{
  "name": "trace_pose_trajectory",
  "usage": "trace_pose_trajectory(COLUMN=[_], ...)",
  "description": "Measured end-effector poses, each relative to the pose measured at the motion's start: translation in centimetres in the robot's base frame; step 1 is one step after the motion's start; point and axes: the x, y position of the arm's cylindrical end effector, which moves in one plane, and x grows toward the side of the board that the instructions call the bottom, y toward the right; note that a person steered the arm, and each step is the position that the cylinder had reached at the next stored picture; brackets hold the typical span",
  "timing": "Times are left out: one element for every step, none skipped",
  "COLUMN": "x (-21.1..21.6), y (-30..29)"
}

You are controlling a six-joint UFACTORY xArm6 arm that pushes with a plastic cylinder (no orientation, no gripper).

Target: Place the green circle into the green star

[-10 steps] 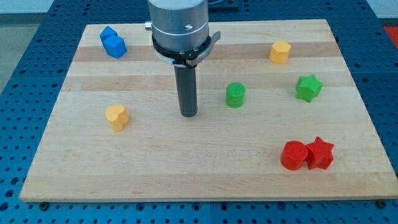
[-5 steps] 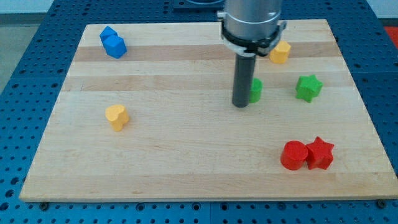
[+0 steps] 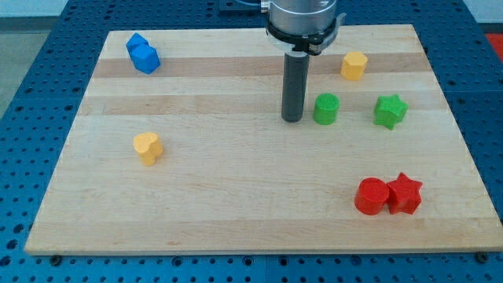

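My arm comes in from the view's top edge, the grey metal collar cut off by the frame, and the dark rod hangs straight down from it, upright with no lean that I can see. My tip sits on the wooden board, a little right of the board's centre and in its upper half. There is nothing to spread or pinch here: the rod is bare and holds nothing, and its end meets only the wood. The green circle stands just beside my tip on the view's right, with a narrow strip of bare board between us, so we are near but apart. The green star lies further toward the view's right, roughly level with the circle and clearly separate from it. A yellow block, its shape hard to make out, sits above the gap between the two green pieces. Down at the view's lower right, a red circle and a red star touch side by side. A yellow heart rests at the left, and a blue block occupies the upper left corner.
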Motion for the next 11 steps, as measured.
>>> trace_pose_trajectory(x=[-0.3, -0.4, -0.4, -0.4, -0.4, -0.4, -0.4, -0.4, -0.6, -0.9, -1.3], y=[0.0, 0.0, 0.0, 1.0, 2.0, 3.1, 4.9, 5.9, 6.9, 8.7, 9.3])
